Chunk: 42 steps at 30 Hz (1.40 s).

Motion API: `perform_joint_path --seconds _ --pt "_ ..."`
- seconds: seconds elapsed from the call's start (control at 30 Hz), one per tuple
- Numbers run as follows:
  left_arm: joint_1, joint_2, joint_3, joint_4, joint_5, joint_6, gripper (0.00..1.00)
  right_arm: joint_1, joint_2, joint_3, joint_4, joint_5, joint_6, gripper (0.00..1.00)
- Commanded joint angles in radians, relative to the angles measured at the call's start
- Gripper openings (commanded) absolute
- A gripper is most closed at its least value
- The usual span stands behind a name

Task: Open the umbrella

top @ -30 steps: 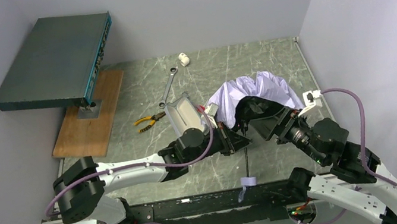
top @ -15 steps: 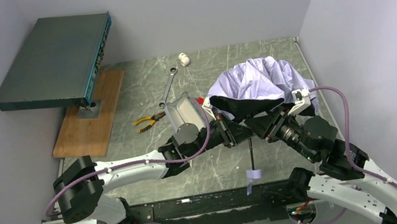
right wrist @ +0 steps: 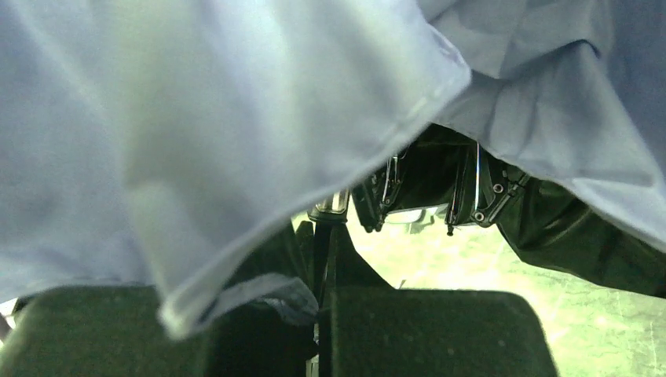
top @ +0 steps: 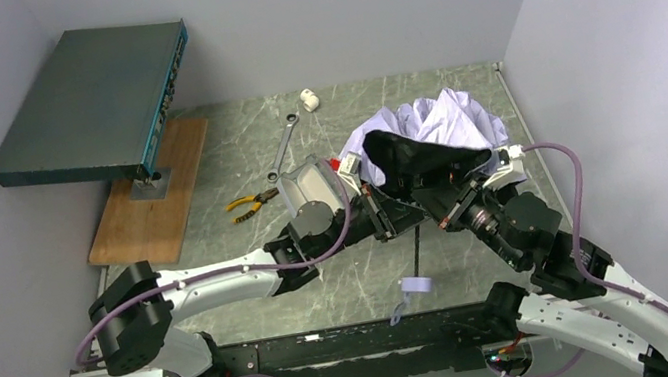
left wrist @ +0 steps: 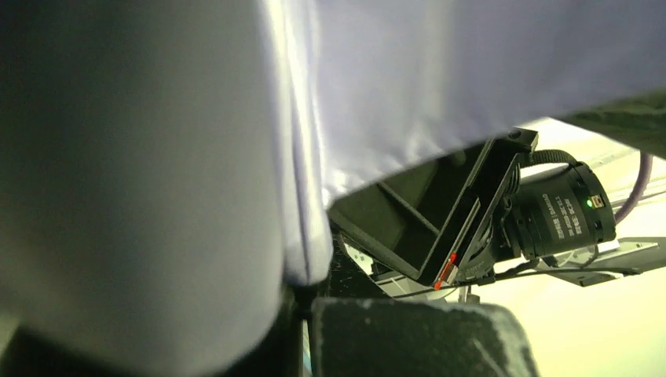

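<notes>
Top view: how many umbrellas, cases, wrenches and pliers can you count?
umbrella: 1
case: 1
wrench: 1
pliers: 1
Total: 4

We see our left arm (top: 223,277) and right arm (top: 619,320) in white shells over black joints, with lilac cables (top: 546,147); a wrist light (left wrist: 590,202) seems green.

Pale lilac umbrella (top: 441,121), black inside

Umbrella held up over table, far R; on table (top: 367,102): case (top: 308,189) just L of it, pliers (top: 251,204) & wrench (top: 283,146) further L
</notes>
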Motion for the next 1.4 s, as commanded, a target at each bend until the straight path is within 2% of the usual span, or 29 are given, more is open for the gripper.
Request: perform_joint_path --seconds 0.0,0.17,0.33,0.53,0.73,0.93,1.17,1.37 --pt "-0.077 -0.038 0.084 0.023 0.06 0.082 0.0 -0.002 0.076 -0.037 0.104 0.216 0.037 0.0" --pt "-0.139 -0.065 0.117 -0.116 -0.006 0.126 0.0 -0.002 0.119 -0.016 0.175 0.374 0.031 0.0" --pt "-0.201 -0.09 0.139 -0.229 -0.103 0.169 0.0 -0.002 0.162 0.004 0.274 0.469 -0.01 0.0" --pt "-0.255 -0.105 0.116 -0.227 -0.162 0.172 0.0 -0.003 0.219 0.049 0.339 0.549 -0.048 0.02" --pt "-0.308 -0.075 0.153 -0.239 -0.181 0.193 0.0 -0.005 0.272 0.041 0.503 0.611 -0.116 0.07" --pt "-0.371 -0.074 0.199 -0.295 -0.218 0.215 0.0 -0.052 0.374 0.08 0.602 0.598 -0.144 0.09" --pt "-0.419 -0.087 0.184 -0.303 -0.261 0.212 0.0 -0.24 0.495 0.221 0.577 0.429 -0.122 0.11" --pt "-0.441 -0.094 0.164 -0.281 -0.287 0.21 0.0 -0.306 0.578 0.31 0.592 0.386 -0.174 0.11"
